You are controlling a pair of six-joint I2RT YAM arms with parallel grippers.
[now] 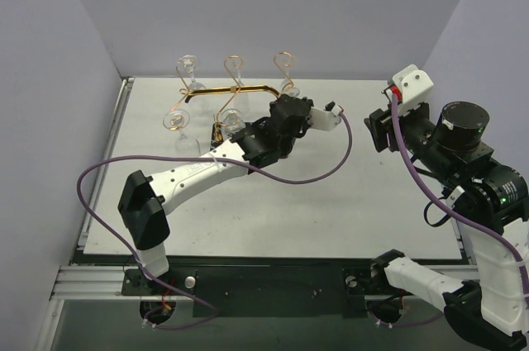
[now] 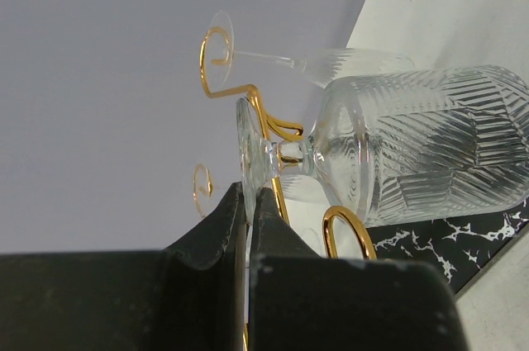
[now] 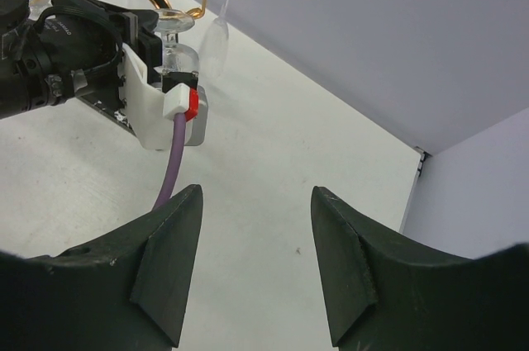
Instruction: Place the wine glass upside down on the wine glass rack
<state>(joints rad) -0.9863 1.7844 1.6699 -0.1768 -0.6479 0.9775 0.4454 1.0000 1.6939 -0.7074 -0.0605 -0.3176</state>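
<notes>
The copper-gold wire rack (image 1: 235, 87) stands at the back of the table on a black veined base (image 2: 446, 244). My left gripper (image 2: 250, 196) is shut on the foot disc of a ribbed wine glass (image 2: 430, 144). The glass is foot-up, with its stem at the rack's gold wire (image 2: 263, 120) and its bowl toward the base. In the top view this glass (image 1: 232, 117) (image 1: 227, 130) sits at the rack's right end, with my left gripper right beside it. My right gripper (image 3: 256, 260) is open and empty, away from the rack at the right (image 1: 378, 126).
A plain glass (image 2: 355, 62) hangs upside down in a rack loop behind the ribbed one. The top view shows other glasses on the rack's left side (image 1: 175, 121) and back left (image 1: 188, 66). A purple cable (image 1: 331, 165) loops from the left wrist. Grey walls close off the back and sides.
</notes>
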